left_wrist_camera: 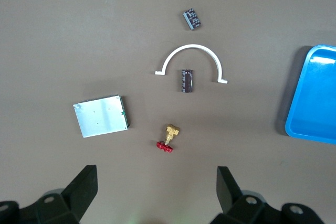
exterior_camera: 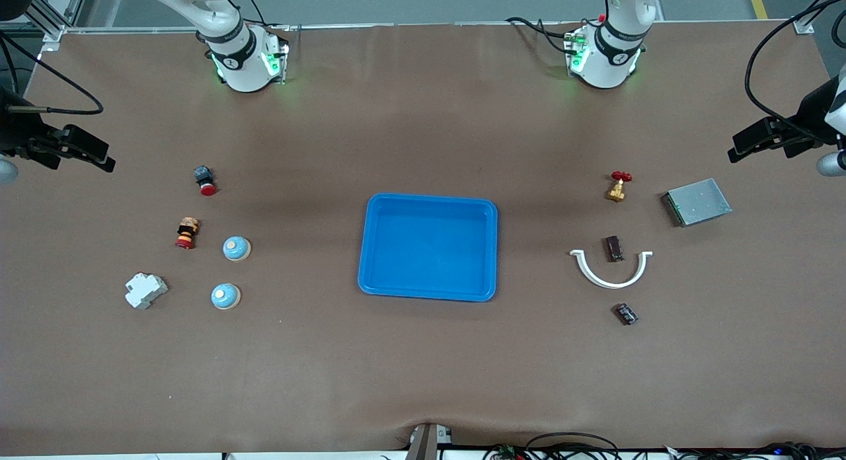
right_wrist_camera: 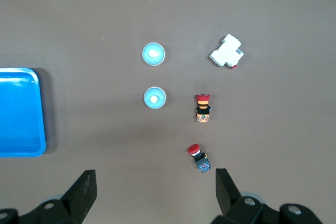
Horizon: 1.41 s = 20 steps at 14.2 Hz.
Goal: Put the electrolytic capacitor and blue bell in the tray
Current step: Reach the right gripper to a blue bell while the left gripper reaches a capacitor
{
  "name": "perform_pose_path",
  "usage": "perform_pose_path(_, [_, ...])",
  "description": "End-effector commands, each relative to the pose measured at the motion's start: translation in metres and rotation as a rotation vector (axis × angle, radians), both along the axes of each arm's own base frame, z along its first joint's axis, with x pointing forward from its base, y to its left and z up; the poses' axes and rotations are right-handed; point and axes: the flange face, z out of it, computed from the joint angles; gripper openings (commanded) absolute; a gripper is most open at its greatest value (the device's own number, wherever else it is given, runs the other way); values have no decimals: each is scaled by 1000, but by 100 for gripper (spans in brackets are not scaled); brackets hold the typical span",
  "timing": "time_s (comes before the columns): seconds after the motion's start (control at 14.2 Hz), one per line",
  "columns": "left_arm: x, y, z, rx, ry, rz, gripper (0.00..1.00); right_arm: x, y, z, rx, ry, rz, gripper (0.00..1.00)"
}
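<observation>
Blue tray, frame centre, empty. Two blue bells, centre-left. Electrolytic capacitor, centre-right, inside white half-ring. Left gripper, right edge; right gripper, left edge; both waiting, jaws apart.

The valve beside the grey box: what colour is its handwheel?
Red, on a brass valve; left wrist view shows it best.

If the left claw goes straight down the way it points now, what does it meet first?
Probably the bare table. The open left claw points down at brown surface; the nearest thing, the brass valve with the red handle, lies just off its line, though depth is unclear.
</observation>
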Motion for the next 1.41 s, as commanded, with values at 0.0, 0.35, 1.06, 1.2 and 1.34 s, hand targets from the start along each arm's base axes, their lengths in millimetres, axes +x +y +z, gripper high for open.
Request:
perform_pose_path(0.0, [-1,2,5,10,11,2,100,-3,2,-2,13,-9,-14,100])
perform_pose_path(0.35, [4,5,-6,11,33,9,100,-2,0,-17,13,-3,-18,100])
perform_pose_path(1.06, [6,21,-29,16,117,138,100,-4,16,-179,6,-68,-6,100])
perform_pose_path(1.2, [18,25,-54,18,165,274,100,1,18,-207,4,-56,-5,100])
perform_pose_path(1.34, [24,20,-65,30,182,286,100,8,18,-238,2,-51,-7,100])
